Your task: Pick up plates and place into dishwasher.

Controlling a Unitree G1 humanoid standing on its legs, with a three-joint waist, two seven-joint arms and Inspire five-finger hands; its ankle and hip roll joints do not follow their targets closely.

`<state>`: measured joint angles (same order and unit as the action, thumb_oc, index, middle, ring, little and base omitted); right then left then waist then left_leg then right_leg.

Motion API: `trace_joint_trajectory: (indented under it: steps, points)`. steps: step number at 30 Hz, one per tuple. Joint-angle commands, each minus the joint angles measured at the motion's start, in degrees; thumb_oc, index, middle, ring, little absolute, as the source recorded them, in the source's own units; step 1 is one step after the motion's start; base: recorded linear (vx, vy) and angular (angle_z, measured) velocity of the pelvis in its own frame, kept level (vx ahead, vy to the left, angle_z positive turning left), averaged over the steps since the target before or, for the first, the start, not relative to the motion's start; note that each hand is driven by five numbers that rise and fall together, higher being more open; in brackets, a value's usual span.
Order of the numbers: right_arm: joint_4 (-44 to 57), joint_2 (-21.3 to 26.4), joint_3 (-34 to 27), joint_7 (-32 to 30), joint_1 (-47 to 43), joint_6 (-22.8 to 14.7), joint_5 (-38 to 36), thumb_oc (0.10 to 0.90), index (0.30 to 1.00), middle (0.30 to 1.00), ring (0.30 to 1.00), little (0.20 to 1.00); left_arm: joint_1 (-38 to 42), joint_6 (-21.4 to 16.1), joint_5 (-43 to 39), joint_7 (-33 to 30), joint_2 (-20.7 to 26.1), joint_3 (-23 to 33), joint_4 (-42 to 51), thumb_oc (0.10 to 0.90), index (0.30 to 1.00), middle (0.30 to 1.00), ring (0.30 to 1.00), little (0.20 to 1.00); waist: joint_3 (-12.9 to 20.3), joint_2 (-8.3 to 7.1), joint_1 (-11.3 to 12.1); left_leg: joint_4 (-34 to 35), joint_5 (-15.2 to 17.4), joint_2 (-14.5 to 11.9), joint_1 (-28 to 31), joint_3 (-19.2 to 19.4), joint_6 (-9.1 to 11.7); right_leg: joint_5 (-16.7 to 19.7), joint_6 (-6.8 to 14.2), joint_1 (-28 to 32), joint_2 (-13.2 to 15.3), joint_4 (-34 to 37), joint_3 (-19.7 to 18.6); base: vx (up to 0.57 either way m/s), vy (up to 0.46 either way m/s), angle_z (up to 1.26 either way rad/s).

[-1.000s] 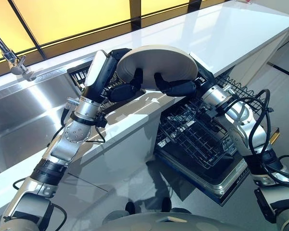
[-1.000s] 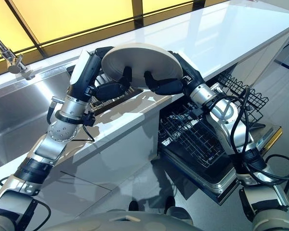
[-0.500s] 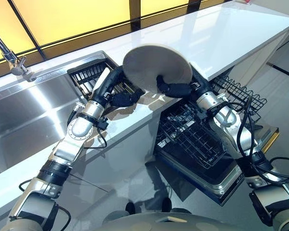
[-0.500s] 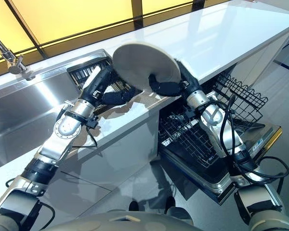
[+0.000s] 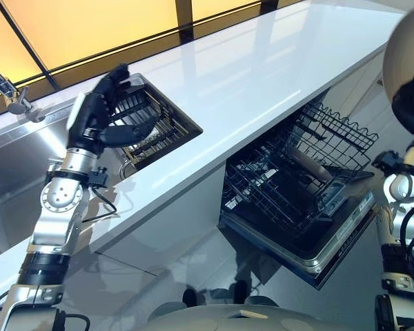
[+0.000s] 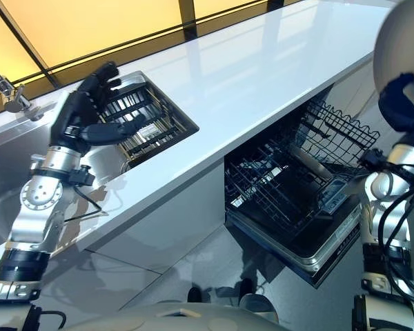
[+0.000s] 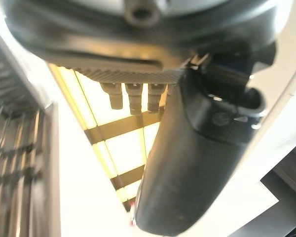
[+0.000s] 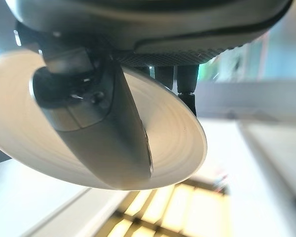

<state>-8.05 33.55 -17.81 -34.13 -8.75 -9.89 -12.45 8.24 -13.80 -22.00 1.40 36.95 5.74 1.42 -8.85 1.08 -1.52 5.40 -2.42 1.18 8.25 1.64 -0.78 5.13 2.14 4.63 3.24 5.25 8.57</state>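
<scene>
Kitchen run: long glossy white worktop (image 5: pixel 262 62) under an amber-lit window, with the open dishwasher's black wire rack (image 5: pixel 297 172) pulled out below its front edge.

Left eye view: round beige ceramic plate (image 5: pixel 405 52) is up at the far right, above and right of the rack, held on edge by the right hand (image 5: pixel 408 107). Left hand (image 5: pixel 103 110) hangs over the black slatted drying rack (image 5: pixel 148 124) set in the steel sink, well left of the dishwasher rack, fingers spread and relaxed, holding nothing.

Right eye view: same layout; the dark hand wraps the plate's lower rim.

Left wrist view: thumb and straight fingers (image 7: pixel 130 98) in the open, nothing between them.

Right wrist view: thumb lies across the plate's face (image 8: pixel 177 143), fingers (image 8: pixel 187 89) curl behind the rim, a pinch on the edge.

Handling, my read: rigid, glazed, likely slick and chippable, moderate weight. Rim pinch is the right hold. Lower it edge-first between the rack's tines and release only once it's seated.
</scene>
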Motion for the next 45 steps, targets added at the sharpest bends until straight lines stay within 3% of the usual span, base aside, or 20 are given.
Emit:
trace_joint_trajectory:
  steps: [1,10,13,21,30,45]
  points:
    - [-0.22,5.38,-1.70,-0.72,-3.11,-2.46,1.82,0.100,0.300,0.300,0.300,0.200,2.83,-9.38,-2.85,-5.43,4.37,4.58,2.91,0.800,0.900,0.900,0.900,0.900,5.00,0.93,0.56,-0.40,7.44,3.78,1.32,0.88,-2.08,-9.21,2.08,2.44,-3.48,-3.95,1.10,-0.01,-0.016,-0.06]
    - [-4.79,0.76,1.94,5.13,1.24,-1.27,4.93,0.100,0.300,0.300,0.300,0.200,2.34,-13.96,2.15,-14.69,5.61,9.58,3.89,0.800,0.900,0.900,0.900,0.900,5.01,1.15,0.23,-0.40,7.33,3.75,1.23,1.07,-2.03,-9.22,1.88,2.26,-3.45,-3.92,1.17,0.00,-0.034,-0.02]
    - [-5.40,0.00,4.41,8.12,2.07,-0.99,8.89,0.100,0.300,0.300,0.300,0.200,2.07,-14.90,1.85,-14.40,4.87,9.88,4.38,0.800,0.900,0.900,0.900,0.900,4.78,1.20,0.16,-0.40,7.26,3.73,1.16,1.05,-1.96,-9.30,1.86,2.10,-3.41,-4.11,1.36,0.00,-0.012,0.00]
    - [-6.12,-0.40,9.81,13.08,3.59,0.20,17.18,0.100,0.300,0.300,0.300,0.200,0.26,-13.22,3.57,-12.55,3.43,9.30,5.95,0.800,0.900,0.900,0.900,0.900,4.12,1.37,0.22,-0.40,7.04,3.45,0.95,0.85,-1.65,-9.52,1.89,2.01,-3.30,-4.44,1.97,0.00,-0.014,0.02]
    - [-8.17,-1.38,15.28,15.43,3.71,6.02,20.78,0.100,0.300,0.300,0.300,0.200,-1.53,-12.36,4.25,-12.51,2.47,8.89,6.80,0.800,0.900,0.900,0.900,0.900,3.17,1.53,1.26,-0.40,6.34,3.14,0.32,0.24,-1.11,-9.66,1.77,2.04,-3.09,-4.40,3.36,0.00,-0.006,0.04]
    - [-15.34,-3.76,24.62,11.72,-0.61,15.64,19.60,0.100,0.300,0.300,0.300,0.200,-1.40,-10.38,3.30,-11.94,2.77,6.68,8.02,0.800,0.900,0.900,0.900,0.900,1.80,2.40,4.43,-0.40,5.46,2.90,-0.23,-1.16,-0.27,-10.47,1.11,2.67,-2.61,-4.80,5.88,0.01,-0.010,0.09]
